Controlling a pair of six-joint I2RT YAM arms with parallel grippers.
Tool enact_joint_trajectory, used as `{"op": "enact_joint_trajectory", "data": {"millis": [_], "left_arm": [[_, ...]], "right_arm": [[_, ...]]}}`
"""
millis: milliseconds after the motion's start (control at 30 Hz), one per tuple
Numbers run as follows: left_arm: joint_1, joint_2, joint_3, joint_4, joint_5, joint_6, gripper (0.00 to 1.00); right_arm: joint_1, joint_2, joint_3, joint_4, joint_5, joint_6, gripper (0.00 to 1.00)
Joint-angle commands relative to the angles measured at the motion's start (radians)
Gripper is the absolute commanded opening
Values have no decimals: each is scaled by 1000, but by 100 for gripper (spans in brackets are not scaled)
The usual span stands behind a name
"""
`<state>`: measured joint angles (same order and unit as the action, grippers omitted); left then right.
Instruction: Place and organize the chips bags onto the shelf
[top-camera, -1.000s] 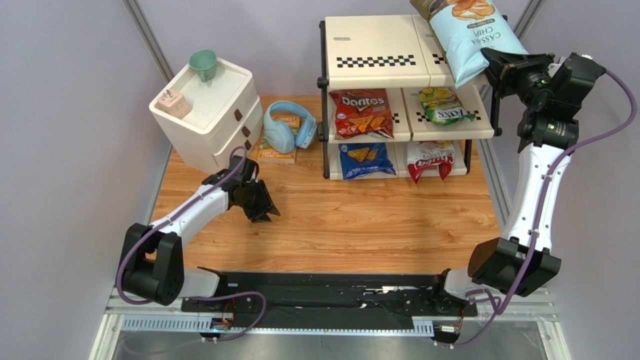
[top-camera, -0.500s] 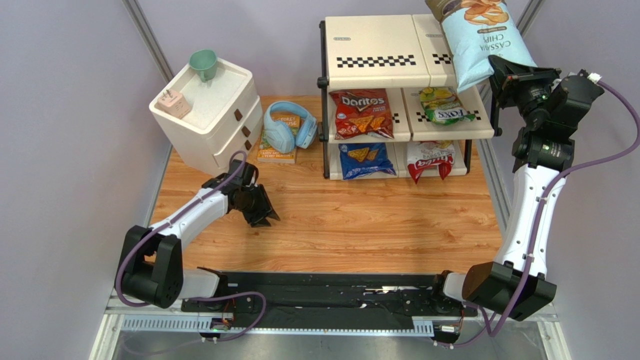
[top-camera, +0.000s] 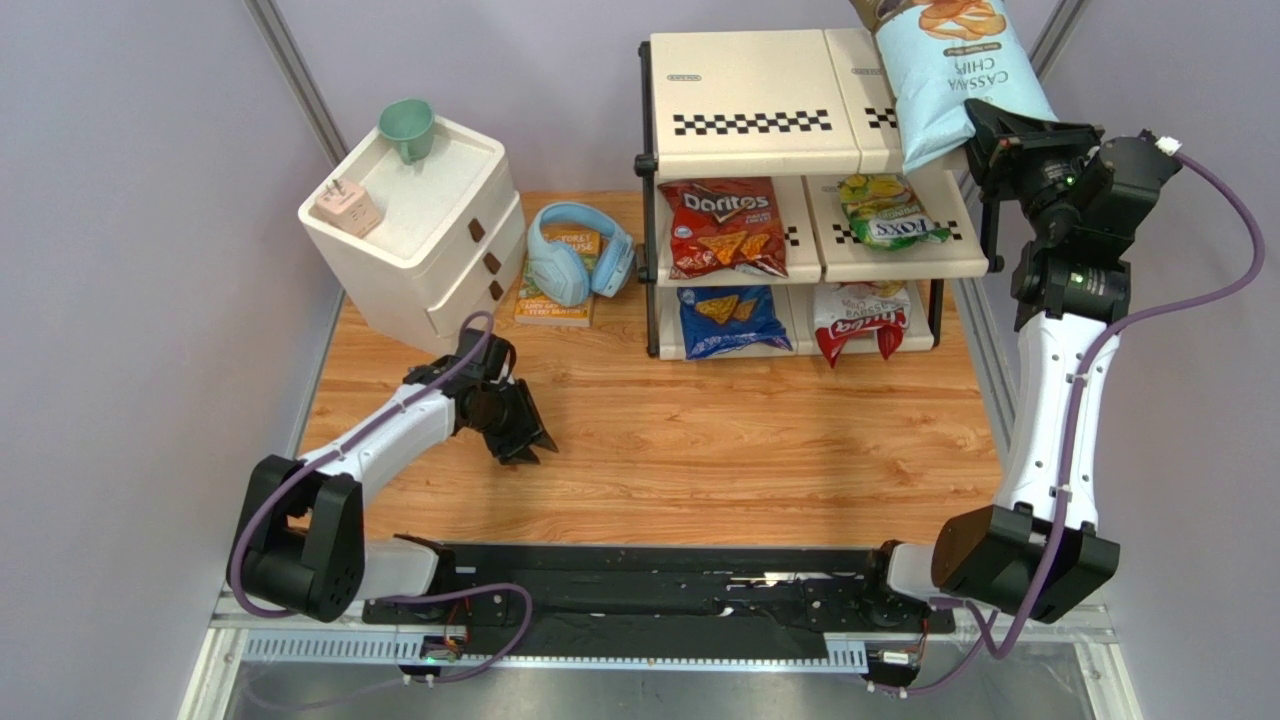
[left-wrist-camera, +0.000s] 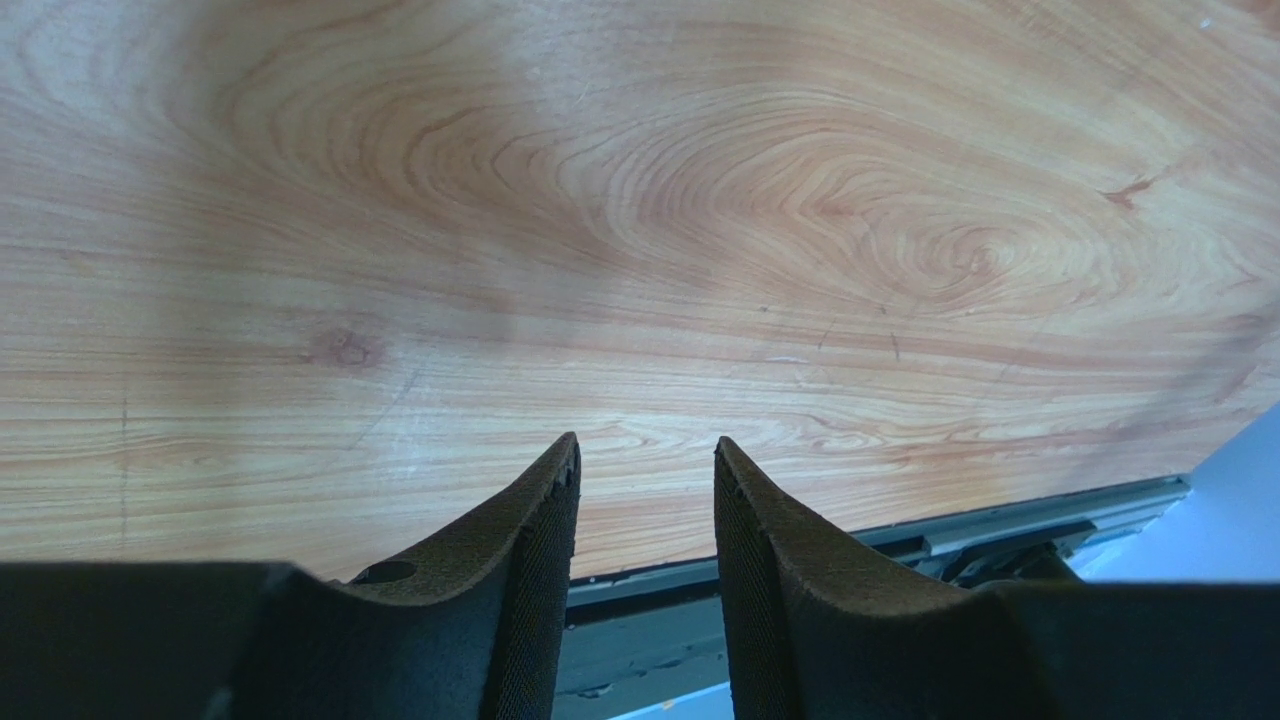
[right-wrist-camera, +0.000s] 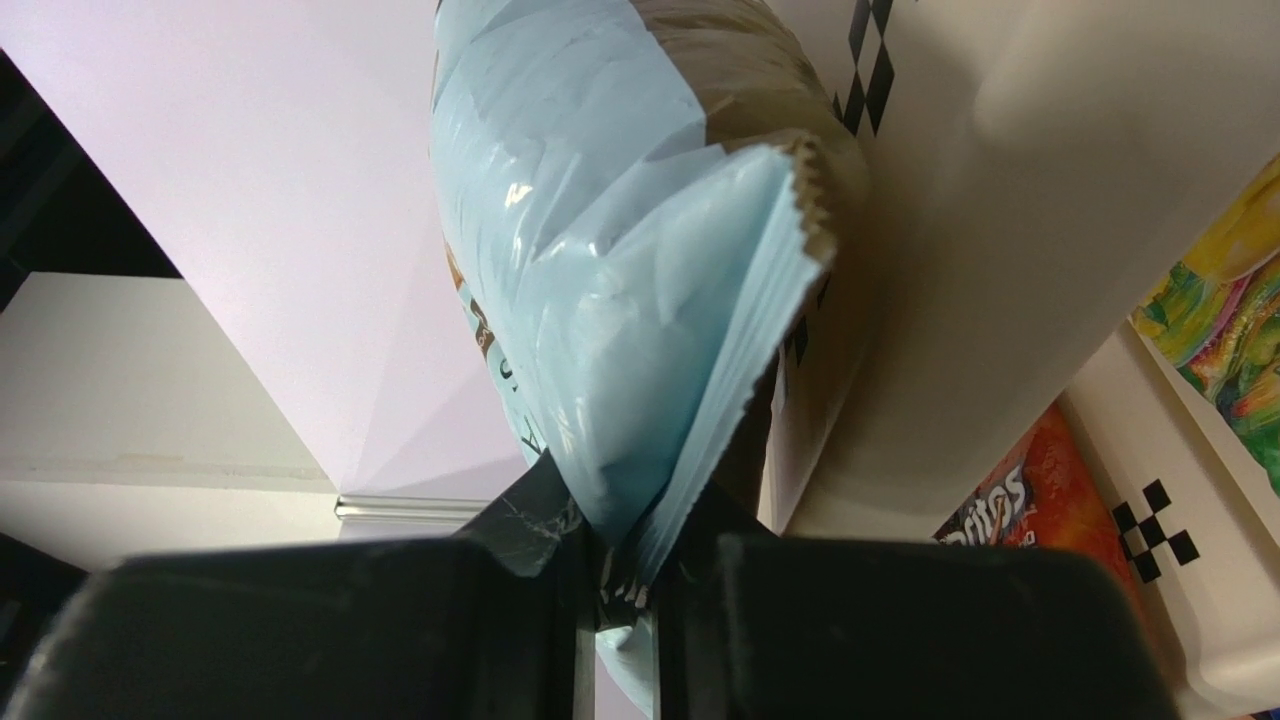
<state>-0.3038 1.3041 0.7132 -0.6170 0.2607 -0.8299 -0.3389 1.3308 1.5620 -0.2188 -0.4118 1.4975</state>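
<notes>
Now: right gripper (right-wrist-camera: 619, 558) pinches pale-blue bag (right-wrist-camera: 601, 300) reading "CASSA… CHIP".
Left gripper (left-wrist-camera: 643, 453) parted, empty; red bag (top-camera: 723, 225) reads "Doritos".

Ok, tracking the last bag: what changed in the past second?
The right gripper, clamped on the large pale-blue foil cassava bag, held it nearly in place over the top of the cream three-tier shelf. The open left gripper eased slightly toward its base. The four other bags stayed shelved.
</notes>
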Motion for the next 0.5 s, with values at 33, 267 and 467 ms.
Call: {"op": "enact_joint_trajectory", "data": {"millis": [33, 267, 467], "left_arm": [[3, -17, -23, 13, 18, 31, 44], [3, -19, -14, 10, 26, 52, 45], [3, -5, -23, 26, 45, 57, 45]], "right_arm": [[26, 13, 40, 45, 51, 26, 21], [38, -34, 43, 29, 96, 9, 63], [29, -82, 102, -99, 108, -63, 71]]}}
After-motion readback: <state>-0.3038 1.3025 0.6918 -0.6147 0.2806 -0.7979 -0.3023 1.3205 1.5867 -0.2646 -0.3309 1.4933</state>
